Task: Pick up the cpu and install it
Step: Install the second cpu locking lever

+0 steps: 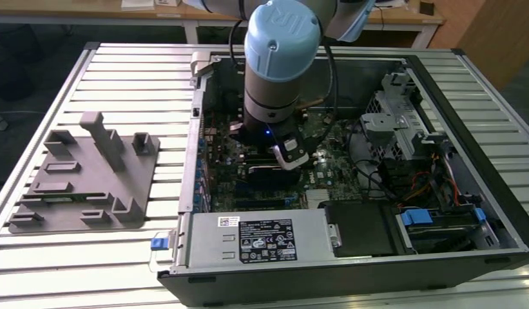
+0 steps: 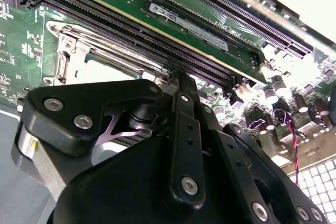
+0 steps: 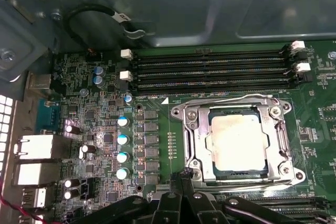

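Arm lowered into the open computer case, cpu lying in the socket.

In the exterior view, the arm reaches down into the computer case (image 1: 470,212) on the slatted table (image 1: 118,71), its gripper (image 1: 290,158) low over the motherboard (image 1: 333,167); a grey fixture block (image 1: 84,177) sits well apart toward the exterior view's left. In the second wrist view, the gripper's black linkage (image 2: 178,145) hangs close above the metal-framed socket (image 2: 71,51) beside the memory slots (image 2: 210,30), its tips meeting in a point with nothing seen between them; whether they are fully clenched I cannot tell. In the first wrist view, the cpu (image 3: 237,141), pale silver and flat, lies inside the socket (image 3: 197,145) frame, with the fingertips (image 3: 185,174) touching or just at the frame's edge.
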`<state>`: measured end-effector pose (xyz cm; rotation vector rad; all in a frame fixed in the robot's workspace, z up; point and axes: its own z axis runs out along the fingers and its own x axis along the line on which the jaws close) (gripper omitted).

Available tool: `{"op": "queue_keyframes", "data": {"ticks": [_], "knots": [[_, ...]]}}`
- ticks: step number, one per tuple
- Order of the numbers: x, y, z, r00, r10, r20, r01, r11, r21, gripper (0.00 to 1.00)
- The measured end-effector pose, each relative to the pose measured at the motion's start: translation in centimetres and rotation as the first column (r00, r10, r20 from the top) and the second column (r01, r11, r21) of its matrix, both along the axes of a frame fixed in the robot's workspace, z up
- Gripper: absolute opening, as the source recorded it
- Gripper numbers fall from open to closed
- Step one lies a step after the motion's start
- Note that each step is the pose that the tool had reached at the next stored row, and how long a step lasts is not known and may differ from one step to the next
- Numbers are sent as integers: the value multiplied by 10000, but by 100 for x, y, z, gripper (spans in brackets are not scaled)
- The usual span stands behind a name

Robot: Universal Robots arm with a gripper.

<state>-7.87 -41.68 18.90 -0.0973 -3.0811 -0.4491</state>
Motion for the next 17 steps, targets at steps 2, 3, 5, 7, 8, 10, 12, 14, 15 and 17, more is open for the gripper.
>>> {"op": "queue_keyframes", "data": {"ticks": [2,3,5,7,8,10,12,14,15,17], "knots": [[-1,0,-1,10000,0,0,0,10000,0,11],[-1,1,-2,10000,0,0,0,10000,0,11],[-1,1,-3,10000,0,1,0,10000,1,11],[-1,0,-3,10000,0,1,0,10000,-1,11],[-1,1,-1,10000,0,2,0,10000,0,11],[-1,0,10,10000,0,1,0,10000,-2,11],[0,2,28,10000,0,5,0,10000,7,11],[-1,1,68,10000,0,1,0,10000,-2,11],[-1,1,90,10000,-1,1,1,10000,0,11],[-1,1,146,10000,-1,1,1,10000,-1,11]]}}
